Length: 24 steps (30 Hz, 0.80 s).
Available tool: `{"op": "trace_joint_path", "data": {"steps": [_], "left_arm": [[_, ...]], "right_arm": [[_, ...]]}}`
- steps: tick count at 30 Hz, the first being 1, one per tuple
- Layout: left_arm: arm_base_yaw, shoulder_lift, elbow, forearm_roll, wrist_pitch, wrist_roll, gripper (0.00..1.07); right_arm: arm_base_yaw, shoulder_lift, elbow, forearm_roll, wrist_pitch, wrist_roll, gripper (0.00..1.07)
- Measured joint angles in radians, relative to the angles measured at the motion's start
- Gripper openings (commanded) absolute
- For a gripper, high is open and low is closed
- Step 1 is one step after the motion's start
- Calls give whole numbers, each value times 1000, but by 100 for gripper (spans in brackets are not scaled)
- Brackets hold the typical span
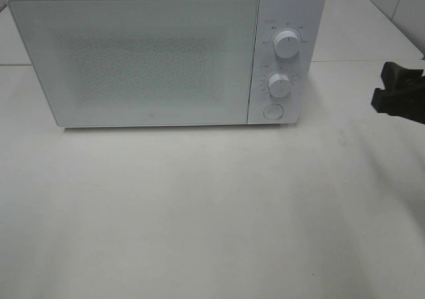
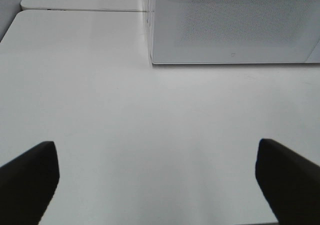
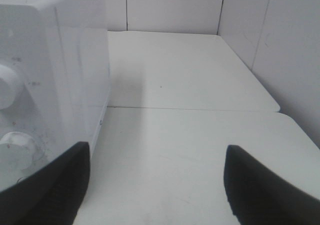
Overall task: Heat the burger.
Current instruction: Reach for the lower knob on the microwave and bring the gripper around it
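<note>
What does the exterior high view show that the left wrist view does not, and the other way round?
Only the exterior high view: the upper knob, lower knob and round button of the microwave, plus the right gripper off to the right. Only the left wrist view: the left gripper, jaws wide apart with nothing between them. Both: the microwave's closed door and the white table.
</note>
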Motion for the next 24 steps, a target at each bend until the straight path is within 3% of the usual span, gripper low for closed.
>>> {"op": "trace_joint_path", "data": {"steps": [1, 3, 12, 15, 19, 24], "left_arm": [[0, 0, 0, 0, 0, 0, 100], [0, 0, 0, 0, 0, 0, 100], [0, 0, 0, 0, 0, 0, 100], [0, 0, 0, 0, 0, 0, 100], [0, 0, 0, 0, 0, 0, 100], [0, 0, 0, 0, 0, 0, 100]], "right_arm": [[0, 0, 0, 0, 0, 0, 72], [87, 52, 1, 80, -57, -31, 72], [328, 190, -1, 297, -215, -43, 72], [345, 200, -4, 322, -217, -47, 72], [457, 254, -66, 473, -224, -112, 72], [503, 288, -114, 510, -231, -162, 72]]}}
